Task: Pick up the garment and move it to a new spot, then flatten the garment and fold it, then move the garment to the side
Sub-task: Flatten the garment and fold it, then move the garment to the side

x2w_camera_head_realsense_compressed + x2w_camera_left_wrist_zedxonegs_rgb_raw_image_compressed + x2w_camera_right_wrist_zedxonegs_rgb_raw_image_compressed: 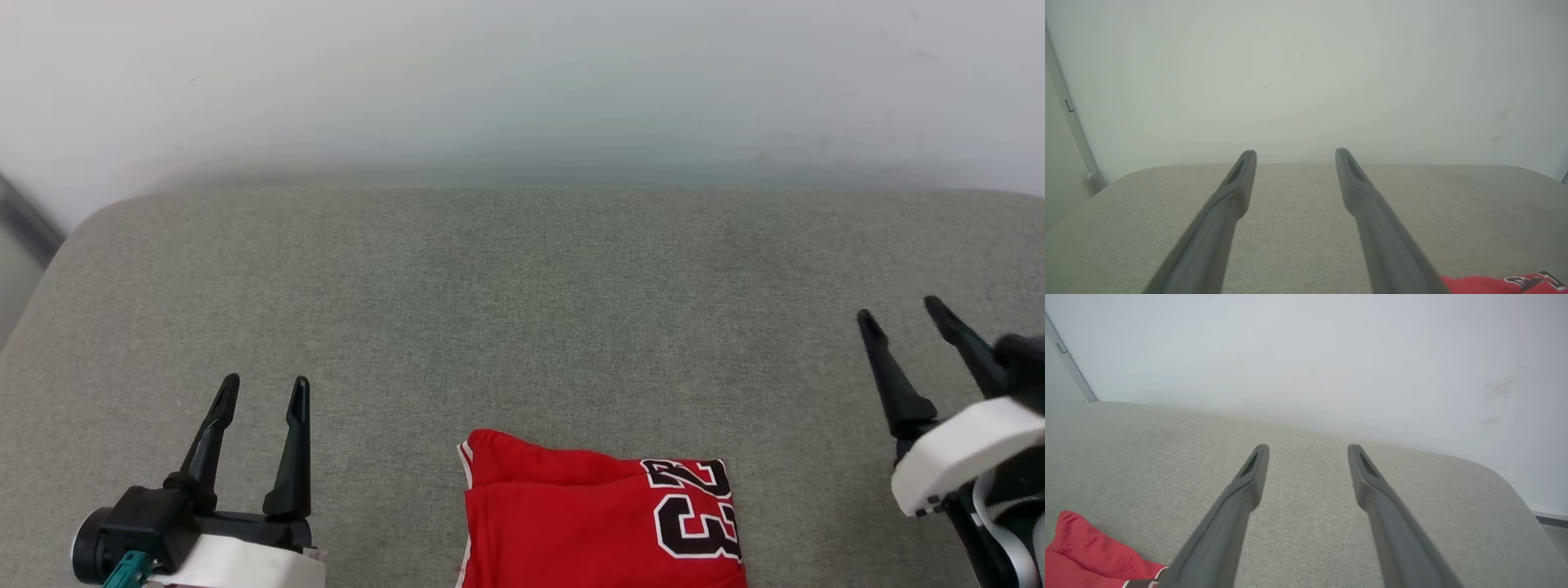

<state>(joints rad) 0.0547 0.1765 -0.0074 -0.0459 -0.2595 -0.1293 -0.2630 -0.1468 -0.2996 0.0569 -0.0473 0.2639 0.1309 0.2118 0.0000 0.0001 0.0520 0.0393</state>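
The red jersey-style shirt (600, 523) with black, white-edged numerals lies folded into a compact block at the middle of the near edge of the grey-green woven padded surface (522, 310). It looks light, thin and limp, and would likely slump or unfold if lifted by one layer, so pinching through all layers at both side edges seems safest. The left gripper (265, 381) and right gripper (898, 308) are spread and empty, well apart on either side of it. The pale wall (522, 82) rises behind the far edge, and I judge that nothing blocks a sideways move.
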